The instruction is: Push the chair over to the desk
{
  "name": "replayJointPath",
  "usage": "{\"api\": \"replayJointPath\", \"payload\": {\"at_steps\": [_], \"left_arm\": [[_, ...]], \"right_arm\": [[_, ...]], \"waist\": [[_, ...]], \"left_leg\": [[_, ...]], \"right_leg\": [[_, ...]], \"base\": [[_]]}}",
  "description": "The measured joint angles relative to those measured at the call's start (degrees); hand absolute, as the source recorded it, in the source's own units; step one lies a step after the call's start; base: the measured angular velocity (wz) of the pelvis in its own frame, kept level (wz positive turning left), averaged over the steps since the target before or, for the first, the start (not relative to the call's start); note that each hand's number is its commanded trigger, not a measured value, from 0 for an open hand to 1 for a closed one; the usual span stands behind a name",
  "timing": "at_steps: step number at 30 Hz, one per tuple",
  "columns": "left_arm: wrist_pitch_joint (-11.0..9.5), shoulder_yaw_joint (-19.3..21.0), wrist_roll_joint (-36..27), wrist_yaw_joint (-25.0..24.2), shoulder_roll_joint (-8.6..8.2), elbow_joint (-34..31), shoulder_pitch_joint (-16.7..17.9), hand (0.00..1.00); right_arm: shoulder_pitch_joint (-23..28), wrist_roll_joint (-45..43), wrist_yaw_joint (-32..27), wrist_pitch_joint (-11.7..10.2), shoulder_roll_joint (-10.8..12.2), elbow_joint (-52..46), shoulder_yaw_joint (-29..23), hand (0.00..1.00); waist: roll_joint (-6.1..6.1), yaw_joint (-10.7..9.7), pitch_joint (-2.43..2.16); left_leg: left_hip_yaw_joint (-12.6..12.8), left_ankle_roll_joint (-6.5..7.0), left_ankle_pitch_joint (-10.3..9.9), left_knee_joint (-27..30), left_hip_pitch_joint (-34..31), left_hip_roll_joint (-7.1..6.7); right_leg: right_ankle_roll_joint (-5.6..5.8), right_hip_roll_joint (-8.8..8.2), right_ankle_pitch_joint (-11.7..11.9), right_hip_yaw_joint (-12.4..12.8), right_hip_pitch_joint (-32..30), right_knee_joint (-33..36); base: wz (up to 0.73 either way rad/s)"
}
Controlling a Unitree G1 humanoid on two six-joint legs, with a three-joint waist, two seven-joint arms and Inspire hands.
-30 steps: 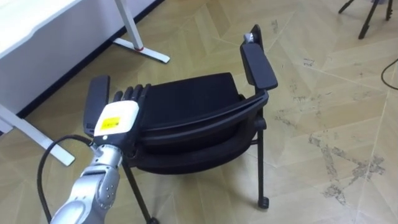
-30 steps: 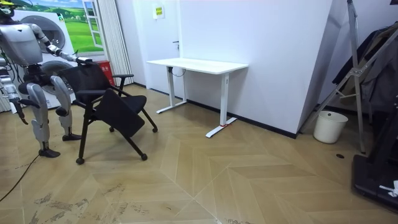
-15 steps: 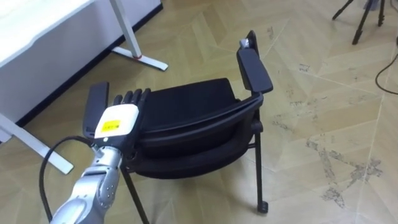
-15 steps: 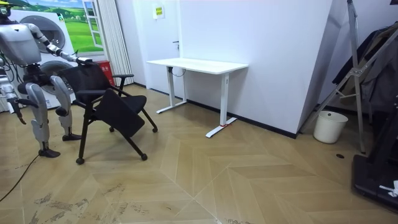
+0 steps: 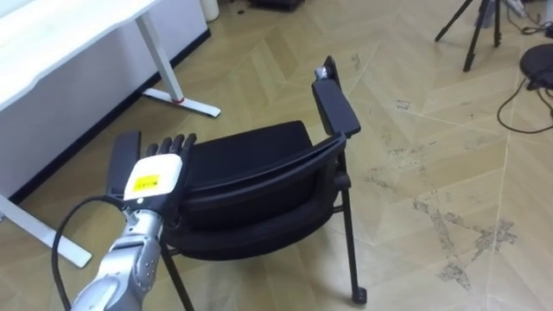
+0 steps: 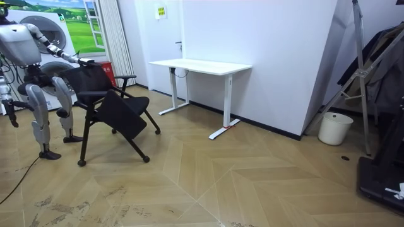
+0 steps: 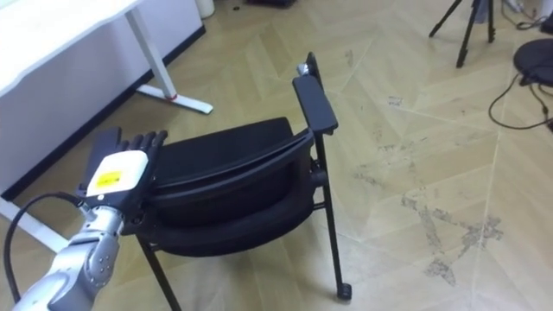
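Wood-pattern floor [image 5: 415, 95] lies under the whole work area, with scuff marks [image 5: 458, 233] to the robot's right of the chair. White desk [image 5: 60, 34] stands ahead and to the robot's left, clear of the chair.

Black chair [image 5: 259, 168], the task's thing, stands on the floor directly before the robot, backrest toward it and seat facing away. In the room view it sits at that view's left, well apart from the desk. Right armrest [image 5: 335, 108] and left armrest [image 5: 123, 155] both project forward.

Left hand [image 5: 155, 177] lies on the top edge of the backrest, just beside the left armrest. Its fingers [image 5: 173, 142] are straight and together, flat against the backrest and clamped on nothing. Right hand [image 6: 11, 118] hangs low at the robot's side in the room view; it is open.

Assessment: contact is made but the push has not begun. The next move calls for closing the left fingers over the backrest's top edge. Pressure falls at one end of the backrest, so the chair may swing round.
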Motion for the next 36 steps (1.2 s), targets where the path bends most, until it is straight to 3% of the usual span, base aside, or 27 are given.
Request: {"api": "replayJointPath", "payload": {"at_steps": [1, 2, 17, 36], "left_arm": [[0.0, 0.1, 0.0, 0.0, -0.03, 0.1, 0.0, 0.27], [0.0, 0.2, 0.0, 0.1, -0.06, 0.3, 0.0, 1.00], [-0.3, 0.4, 5.6, 0.2, 0.21, 0.8, 0.7, 1.00], [-0.9, 0.4, 5.7, 2.9, 0.23, 1.1, 1.4, 1.00]], "right_arm": [[0.0, 0.0, -0.1, 0.0, 0.0, 0.0, 0.0, 0.00], [0.0, 0.0, -0.2, 0.0, -0.1, 0.0, -0.1, 0.00], [0.0, -0.1, -0.6, 0.0, 0.0, -0.1, -1.7, 0.00], [-0.1, -0.2, -1.0, 0.0, 0.0, -0.1, -1.7, 0.00]], "waist": [[0.03, -0.1, -0.02], [0.10, -0.1, -0.07], [0.25, -0.3, -0.15], [0.46, -0.4, -0.06]], "left_leg": [[0.0, 0.00, 0.0, 0.0, 0.0, 0.00], [0.0, 0.00, 0.0, 0.0, 0.0, 0.00], [0.1, 0.00, 0.0, -0.3, 0.1, 0.00], [0.1, 0.00, 0.0, -0.6, -0.1, -0.01]], "right_leg": [[0.00, 0.00, 0.0, 0.0, 0.0, 0.0], [0.00, 0.00, 0.0, 0.0, 0.0, 0.0], [0.01, 0.01, 0.0, 0.1, 0.1, -0.1], [0.01, 0.03, 0.0, 0.1, 0.1, -0.2]], "base": [[0.00], [0.00], [0.00], [0.00]]}}
